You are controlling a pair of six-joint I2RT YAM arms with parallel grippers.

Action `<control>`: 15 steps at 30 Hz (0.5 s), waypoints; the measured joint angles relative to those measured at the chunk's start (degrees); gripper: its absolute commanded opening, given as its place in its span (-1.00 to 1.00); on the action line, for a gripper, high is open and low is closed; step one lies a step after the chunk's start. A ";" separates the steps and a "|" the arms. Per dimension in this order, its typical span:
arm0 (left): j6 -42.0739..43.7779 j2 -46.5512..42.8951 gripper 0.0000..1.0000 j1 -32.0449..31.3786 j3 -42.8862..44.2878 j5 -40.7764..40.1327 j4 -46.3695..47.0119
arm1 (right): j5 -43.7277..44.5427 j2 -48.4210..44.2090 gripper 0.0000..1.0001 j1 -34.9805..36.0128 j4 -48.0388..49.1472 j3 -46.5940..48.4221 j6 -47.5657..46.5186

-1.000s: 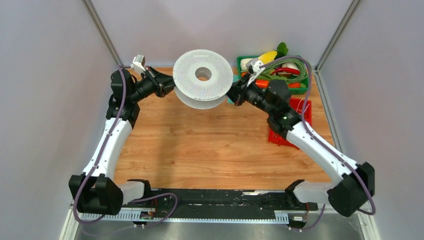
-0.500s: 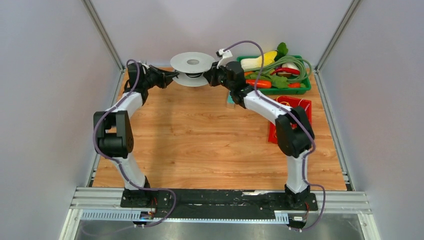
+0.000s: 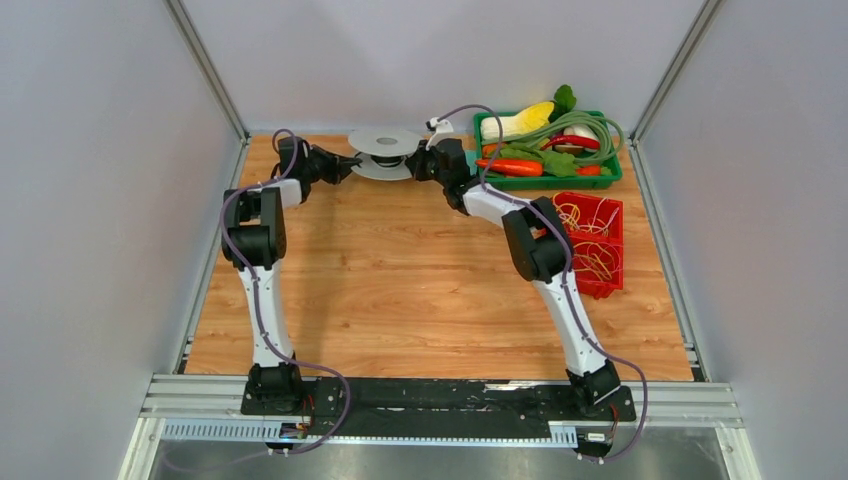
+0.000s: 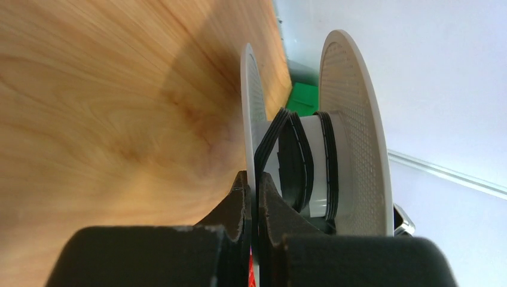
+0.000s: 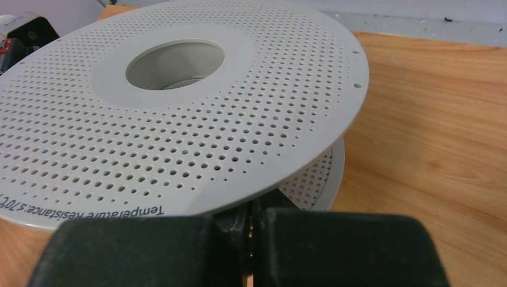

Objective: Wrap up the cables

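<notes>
The black cable (image 4: pixel 293 158) is wound around the hub of a grey spool (image 3: pixel 383 152). The spool's axis is upright, at 12 o'clock on the table (image 3: pixel 400 290). Its rim is pinched by the closed left gripper (image 3: pixel 345 162) at 9 o'clock and by the closed right gripper (image 3: pixel 418 160) at 3 o'clock. A green tray (image 3: pixel 610 182) is seen further at 3 o'clock.

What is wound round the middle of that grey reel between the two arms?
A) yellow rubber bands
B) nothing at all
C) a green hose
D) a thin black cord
D: the left wrist view looks between the two discs of the reel and shows turns of the black cord lying round its pale hub.
</notes>
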 measured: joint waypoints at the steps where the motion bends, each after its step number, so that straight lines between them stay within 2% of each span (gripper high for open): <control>1: 0.09 1.27 -1.00 0.00 0.90 0.04 -0.07 | 0.37 0.96 -1.00 -0.02 0.15 0.50 0.31; 5: 0.46 5.70 -0.88 -0.02 5.46 0.04 -0.17 | 1.84 4.96 -1.00 -0.17 0.85 4.52 1.38; 6: 0.66 6.80 -0.68 -0.02 7.39 0.07 -0.37 | 2.29 5.97 -1.00 -0.26 1.01 5.88 1.66; 9: 2.51 8.76 -0.36 -0.20 11.74 -0.31 -2.03 | 3.61 8.55 -1.00 -0.48 1.16 9.73 2.45; 12: 5.62 10.14 0.08 -0.70 14.86 -1.20 -3.06 | 4.50 10.29 -1.00 -0.33 1.14 12.92 3.52; 15: 6.29 10.34 0.18 -1.27 15.06 -1.92 -4.57 | 6.25 11.45 -1.00 0.31 1.09 15.72 5.14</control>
